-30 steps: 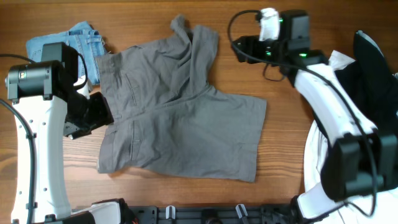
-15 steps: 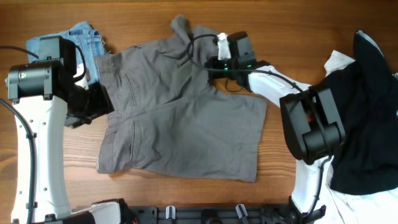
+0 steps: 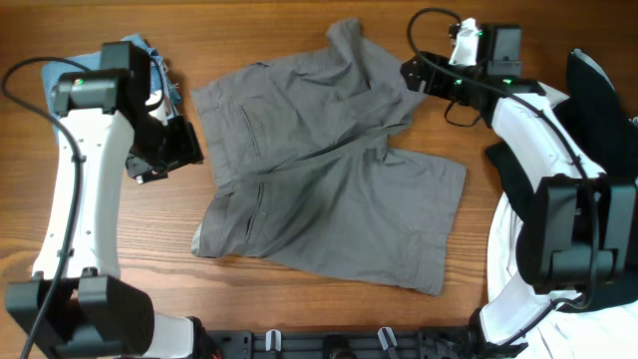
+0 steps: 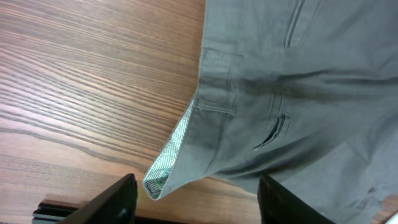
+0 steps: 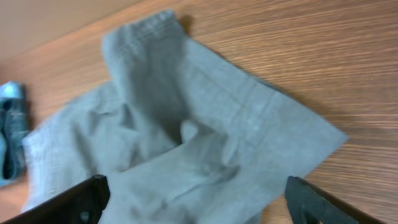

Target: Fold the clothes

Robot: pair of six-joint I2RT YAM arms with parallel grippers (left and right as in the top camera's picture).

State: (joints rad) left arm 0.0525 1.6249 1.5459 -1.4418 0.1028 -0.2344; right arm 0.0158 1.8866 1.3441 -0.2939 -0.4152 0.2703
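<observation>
Grey cotton shorts [image 3: 329, 189] lie rumpled, nothing folded yet I reckon, with my left gripper [image 4: 198, 190] part open and right gripper [image 5: 198, 186] wide open.

Setting: robotics lab bench. Evidence: two white robot arms over wood-grain table [image 3: 299, 309], left arm [image 3: 80, 199] at 9 o'clock, right arm [image 3: 543, 130] at 3 o'clock. Black equipment rail [image 3: 329, 344] along 6 o'clock edge. Test pieces: grey shorts [image 3: 329, 189] at centre, garment pile [image 3: 598, 90] at 3 o'clock.
</observation>
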